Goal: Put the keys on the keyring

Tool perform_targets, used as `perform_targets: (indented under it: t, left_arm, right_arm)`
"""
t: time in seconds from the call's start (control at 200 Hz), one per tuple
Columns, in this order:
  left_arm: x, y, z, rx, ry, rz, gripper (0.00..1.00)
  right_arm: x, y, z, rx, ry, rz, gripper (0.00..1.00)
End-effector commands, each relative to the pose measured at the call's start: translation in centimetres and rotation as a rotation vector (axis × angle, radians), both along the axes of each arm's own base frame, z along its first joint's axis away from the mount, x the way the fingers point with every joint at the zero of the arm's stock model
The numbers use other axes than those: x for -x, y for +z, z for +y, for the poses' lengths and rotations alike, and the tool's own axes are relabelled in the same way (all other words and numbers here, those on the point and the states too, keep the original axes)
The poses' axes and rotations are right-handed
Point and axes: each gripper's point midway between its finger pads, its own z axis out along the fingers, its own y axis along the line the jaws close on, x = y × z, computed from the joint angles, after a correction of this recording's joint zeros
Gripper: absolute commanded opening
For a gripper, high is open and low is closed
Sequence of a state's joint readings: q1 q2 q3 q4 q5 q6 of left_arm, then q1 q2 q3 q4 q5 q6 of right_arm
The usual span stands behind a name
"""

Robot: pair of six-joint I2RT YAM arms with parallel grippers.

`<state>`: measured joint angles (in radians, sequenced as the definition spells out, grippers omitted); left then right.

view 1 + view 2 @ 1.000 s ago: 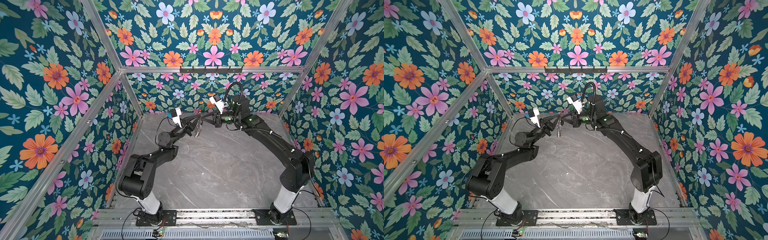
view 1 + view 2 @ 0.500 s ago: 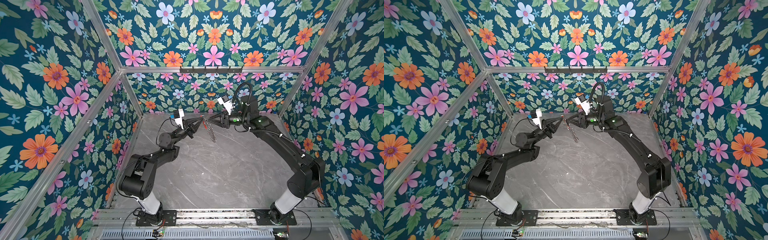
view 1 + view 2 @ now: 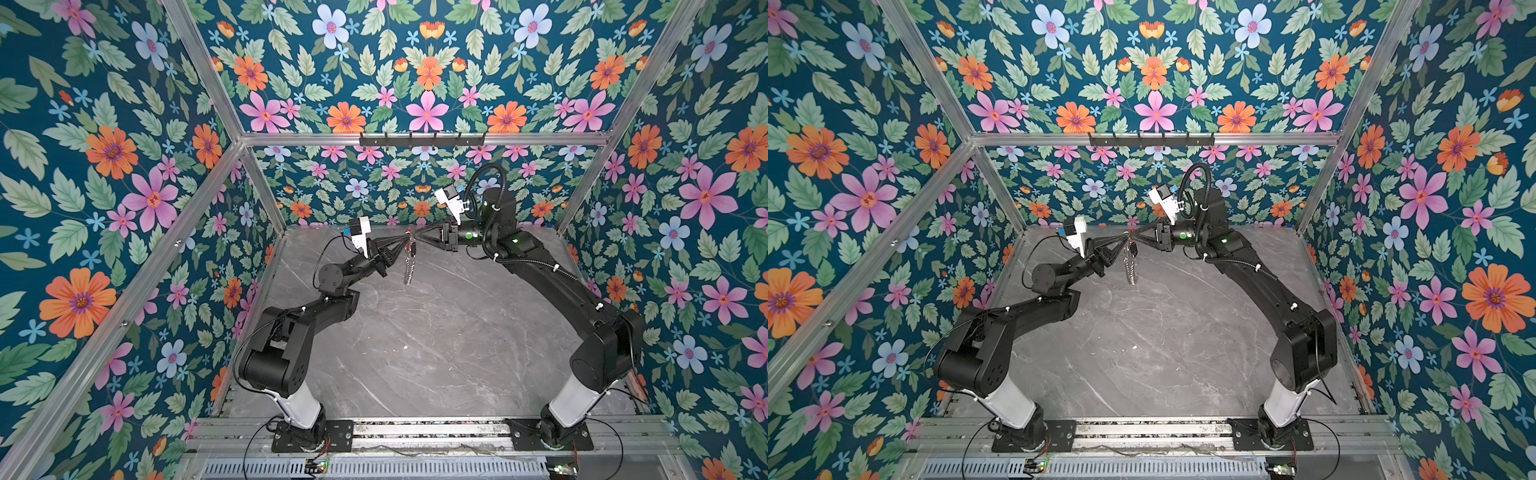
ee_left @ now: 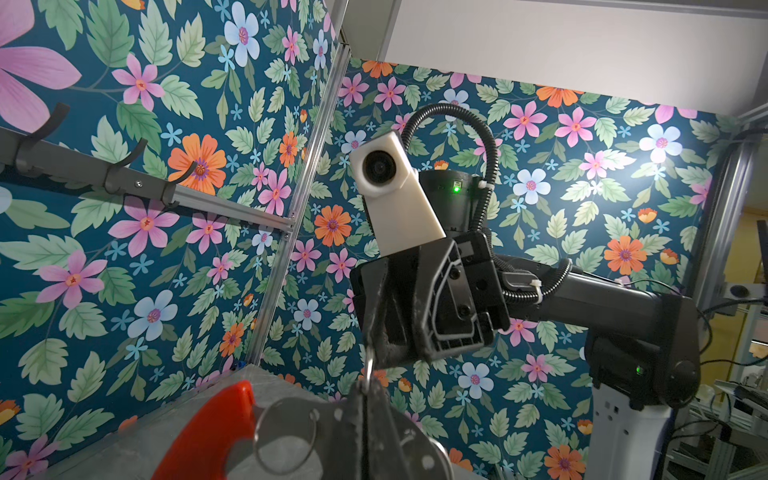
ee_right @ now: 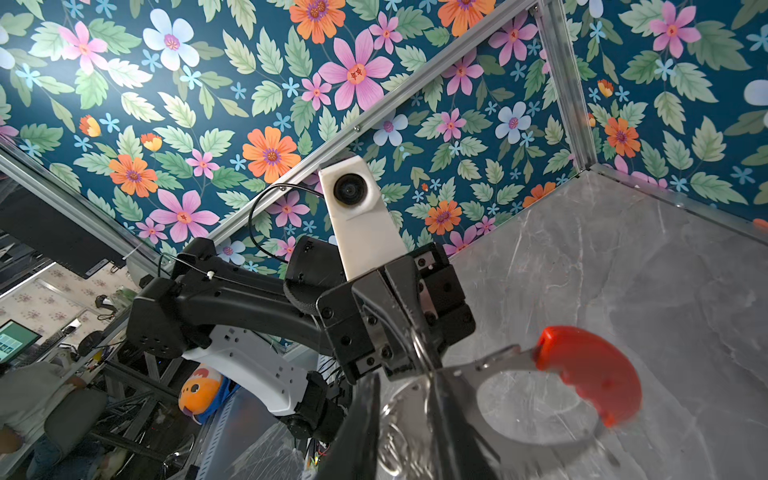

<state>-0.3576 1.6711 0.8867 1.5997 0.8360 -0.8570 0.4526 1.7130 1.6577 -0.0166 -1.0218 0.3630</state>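
Edge-on keyring aloft between left pincer and right pincer; marble table beneath

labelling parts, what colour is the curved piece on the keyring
Red-orange; the curved piece shows best in the right wrist view.

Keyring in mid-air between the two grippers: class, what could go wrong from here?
1. The keyring hangs edge-on, well above the table, from where the left gripper and right gripper meet; a slipped pinch would likely drop it.
2. The two grippers nearly touch, so a small misalignment could make them collide.
3. The keys dangle by the rim; whether their ring is threaded is unclear, so releasing now may lose them.
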Motion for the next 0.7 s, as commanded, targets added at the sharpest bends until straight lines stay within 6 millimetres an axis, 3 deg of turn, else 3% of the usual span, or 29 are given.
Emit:
perform_targets:
  t: [0.0,0.33,0.59,0.695]
  left_arm:
    - [1.1,1.2,0.1,0.024,-0.019,-0.071,0.0]
    - [1.3,1.3,-0.1,0.017,-0.033,-0.078,0.0]
    - [1.3,1.2,-0.2,0.014,-0.035,-0.078,0.0]
    - [1.2,1.2,-0.2,0.013,-0.036,-0.077,0.0]
  right_arm:
    - [0.2,0.8,0.2,-0.026,0.031,-0.022,0.2]
    - [-0.6,-0.1,0.3,-0.005,0.004,-0.014,0.3]
    - [-1.1,0.0,-0.5,-0.006,-0.027,-0.02,0.3]
    - [-1.0,0.0,-0.6,-0.004,-0.03,-0.019,0.25]
